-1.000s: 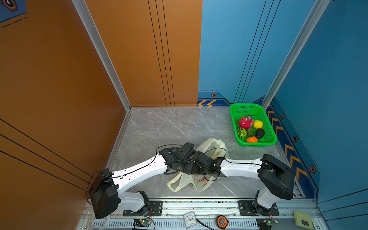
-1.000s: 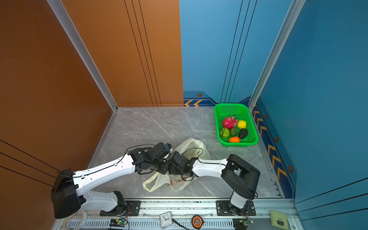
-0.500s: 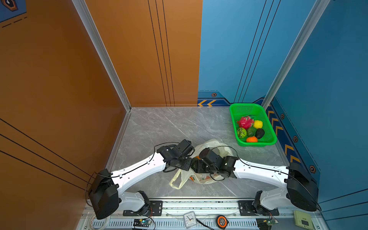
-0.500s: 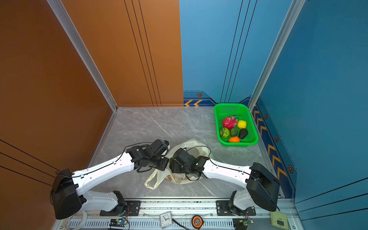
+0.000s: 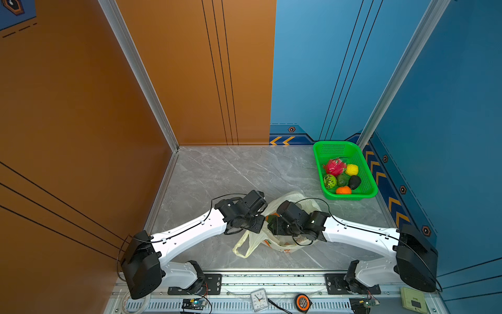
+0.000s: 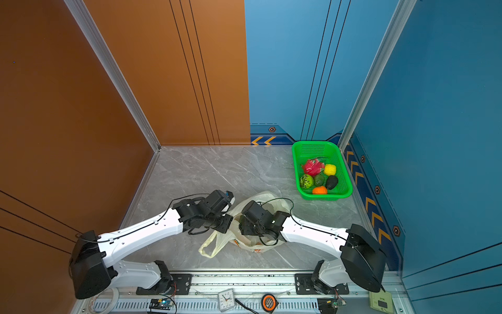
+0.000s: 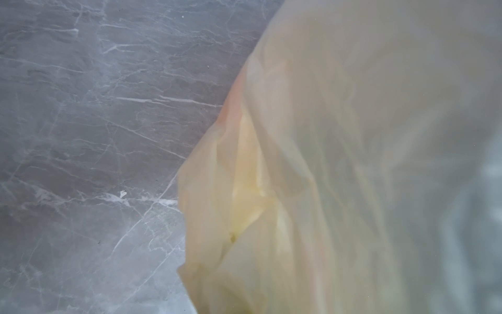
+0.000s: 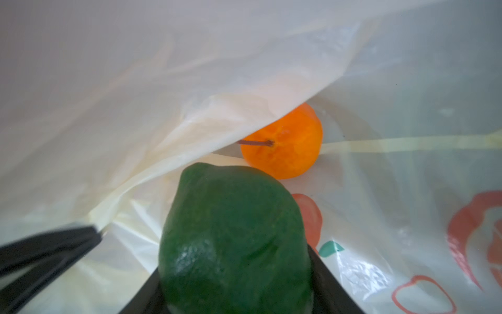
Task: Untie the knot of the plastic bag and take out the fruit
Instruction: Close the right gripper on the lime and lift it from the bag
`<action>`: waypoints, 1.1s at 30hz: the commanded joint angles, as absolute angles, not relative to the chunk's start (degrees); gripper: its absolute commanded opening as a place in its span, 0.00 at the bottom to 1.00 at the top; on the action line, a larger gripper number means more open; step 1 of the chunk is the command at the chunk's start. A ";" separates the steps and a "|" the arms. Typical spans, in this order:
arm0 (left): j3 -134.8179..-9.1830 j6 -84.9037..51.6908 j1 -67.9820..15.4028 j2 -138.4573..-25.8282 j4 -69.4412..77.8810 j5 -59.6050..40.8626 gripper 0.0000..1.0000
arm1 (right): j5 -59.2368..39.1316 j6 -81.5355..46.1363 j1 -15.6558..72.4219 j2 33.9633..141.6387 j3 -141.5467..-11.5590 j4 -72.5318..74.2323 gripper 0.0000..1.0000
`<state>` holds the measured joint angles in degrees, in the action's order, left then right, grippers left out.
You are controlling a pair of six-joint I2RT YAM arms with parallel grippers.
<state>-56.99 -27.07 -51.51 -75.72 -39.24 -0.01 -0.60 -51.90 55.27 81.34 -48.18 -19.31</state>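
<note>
a: where's the plastic bag [image 5: 252, 240]?
b: on the marble table [image 5: 217, 174], between the two arms, mouth open.
a: left gripper [image 8: 92, 235]?
b: fingers pressed together on the bag's upper edge, holding it raised.
a: and the right gripper [image 5: 272, 226]?
b: inside the bag, jaws clamped on a green fruit [image 8: 233, 231]. an orange [image 8: 288, 146] lies deeper in. other fruit [image 5: 336, 167] sits in the green basket [image 5: 373, 187], far right.

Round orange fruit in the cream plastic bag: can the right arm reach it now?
Probably not yet: the right hand is shut on a dark green fruit in front of the round orange fruit, and a fold of the cream plastic bag drapes over it.
</note>
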 commanded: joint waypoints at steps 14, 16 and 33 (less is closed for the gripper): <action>-53.57 -27.84 -55.73 -75.58 -37.35 2.90 0.00 | -0.32 -52.38 51.39 85.91 -43.15 -12.54 0.61; -53.61 -27.86 -55.82 -75.59 -37.27 2.90 0.00 | -0.85 -52.38 50.90 86.42 -43.07 -11.59 0.64; -52.67 -28.30 -56.07 -74.45 -37.20 2.89 0.00 | -2.41 -53.50 49.21 85.01 -40.39 -8.36 0.80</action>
<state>-53.45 -27.53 -55.55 -75.53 -35.68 1.98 -3.03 -53.41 49.98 85.27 -40.36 -7.90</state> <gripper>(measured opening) 0.045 0.808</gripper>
